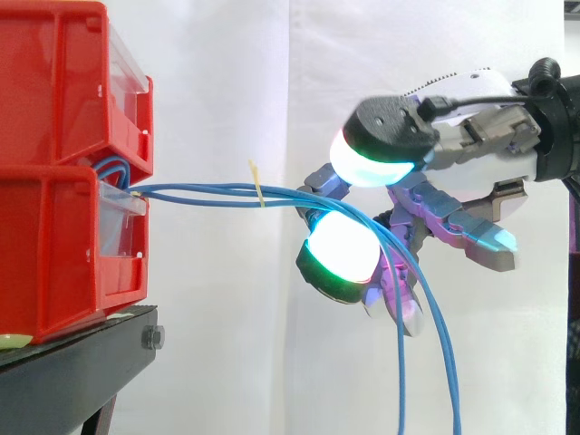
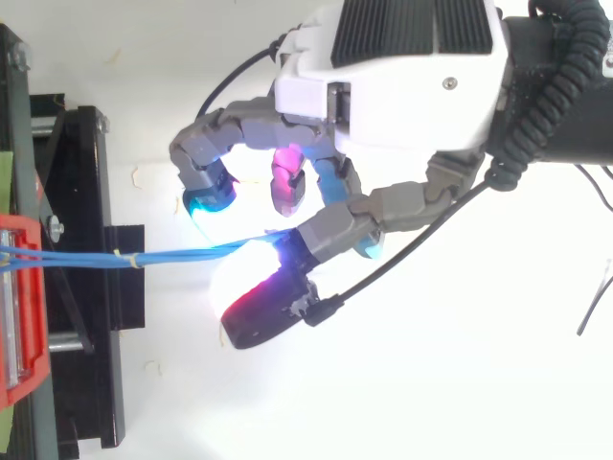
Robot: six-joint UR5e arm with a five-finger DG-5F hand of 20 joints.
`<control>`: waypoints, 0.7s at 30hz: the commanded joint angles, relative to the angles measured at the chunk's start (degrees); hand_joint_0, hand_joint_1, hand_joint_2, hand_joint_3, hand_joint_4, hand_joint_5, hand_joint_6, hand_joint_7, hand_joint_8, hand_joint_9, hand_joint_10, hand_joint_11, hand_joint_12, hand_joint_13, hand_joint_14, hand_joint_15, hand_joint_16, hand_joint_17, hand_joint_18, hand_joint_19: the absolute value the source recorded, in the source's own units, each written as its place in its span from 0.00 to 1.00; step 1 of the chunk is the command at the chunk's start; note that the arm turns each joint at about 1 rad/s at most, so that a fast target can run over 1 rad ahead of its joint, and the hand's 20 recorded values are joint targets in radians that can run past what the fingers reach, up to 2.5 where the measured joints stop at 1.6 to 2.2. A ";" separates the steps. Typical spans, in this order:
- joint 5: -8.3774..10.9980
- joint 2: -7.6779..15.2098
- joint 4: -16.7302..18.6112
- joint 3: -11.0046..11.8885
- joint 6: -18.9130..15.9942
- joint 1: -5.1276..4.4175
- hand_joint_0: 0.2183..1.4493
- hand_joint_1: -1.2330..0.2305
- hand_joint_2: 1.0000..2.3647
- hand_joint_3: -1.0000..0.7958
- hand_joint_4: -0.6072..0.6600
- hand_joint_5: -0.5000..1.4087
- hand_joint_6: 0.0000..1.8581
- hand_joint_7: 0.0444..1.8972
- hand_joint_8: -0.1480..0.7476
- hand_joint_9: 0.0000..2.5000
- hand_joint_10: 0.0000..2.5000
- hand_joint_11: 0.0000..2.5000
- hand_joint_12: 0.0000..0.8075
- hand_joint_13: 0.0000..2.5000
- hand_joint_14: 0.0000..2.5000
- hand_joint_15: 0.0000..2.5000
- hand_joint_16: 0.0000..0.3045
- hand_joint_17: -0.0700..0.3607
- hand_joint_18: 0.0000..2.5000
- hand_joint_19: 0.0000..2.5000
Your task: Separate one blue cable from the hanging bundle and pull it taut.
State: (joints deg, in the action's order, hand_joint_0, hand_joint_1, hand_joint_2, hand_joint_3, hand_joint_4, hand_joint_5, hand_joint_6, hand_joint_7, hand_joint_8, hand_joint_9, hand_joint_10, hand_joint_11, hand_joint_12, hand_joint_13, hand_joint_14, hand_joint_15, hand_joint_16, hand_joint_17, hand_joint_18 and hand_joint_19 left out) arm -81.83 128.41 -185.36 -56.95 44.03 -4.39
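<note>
Item: blue cable bundle (image 1: 208, 190), thin, light, limp and probably slick-jacketed, running level from the red bins (image 1: 54, 245) to the hand (image 2: 402, 86), whose fingers curl round it, strands sagging beyond; you should pinch one strand just past the yellow tie (image 1: 258, 188).

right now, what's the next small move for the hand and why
Probably keep the hand where it is and close the thumb and finger pads, still apart. Several cables seem to run through them and hang loose beyond, so a short pull after closing may show which one tightens.
</note>
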 commanded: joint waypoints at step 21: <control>-0.17 0.00 -0.09 0.09 -6.33 -0.27 0.43 0.35 0.01 0.43 0.50 0.34 0.27 0.70 0.25 0.76 0.01 0.13 0.27 0.47 0.01 0.16 0.14 0.38 0.26 0.22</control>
State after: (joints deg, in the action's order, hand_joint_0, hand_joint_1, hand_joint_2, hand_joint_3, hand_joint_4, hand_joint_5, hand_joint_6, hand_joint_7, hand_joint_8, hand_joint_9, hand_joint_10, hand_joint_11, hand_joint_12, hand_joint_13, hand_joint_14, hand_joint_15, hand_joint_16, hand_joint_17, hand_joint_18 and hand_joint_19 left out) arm -81.99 128.40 -185.44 -56.90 41.26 -4.49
